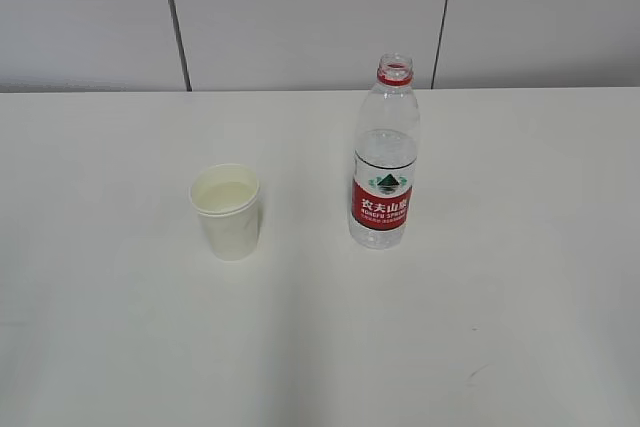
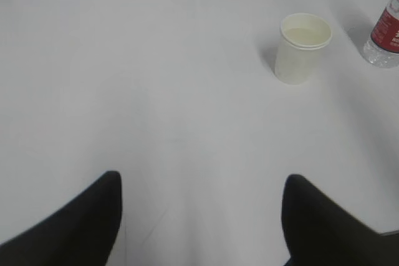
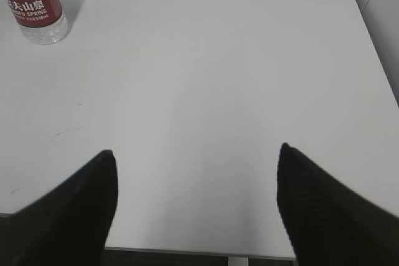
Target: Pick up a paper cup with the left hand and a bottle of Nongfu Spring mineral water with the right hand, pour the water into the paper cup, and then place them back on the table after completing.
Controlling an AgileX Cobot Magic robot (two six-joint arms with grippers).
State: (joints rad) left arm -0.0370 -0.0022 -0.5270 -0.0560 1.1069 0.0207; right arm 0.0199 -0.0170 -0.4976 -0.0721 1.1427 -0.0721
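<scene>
The paper cup (image 1: 228,210) stands on the tabletop (image 1: 500,327) with water (image 1: 226,193) in it. The bottle (image 1: 384,157) stands near it, cap off. The left hand (image 2: 199,216) and right hand (image 3: 196,207) are spread apart, holding nothing. The job looks done.

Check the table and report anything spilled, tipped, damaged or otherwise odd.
Nothing is spilled or tipped. The cup and bottle stand upright and apart on the table. The bottle has no cap on, and the cup already holds liquid. Both grippers are open, well back from them.
</scene>
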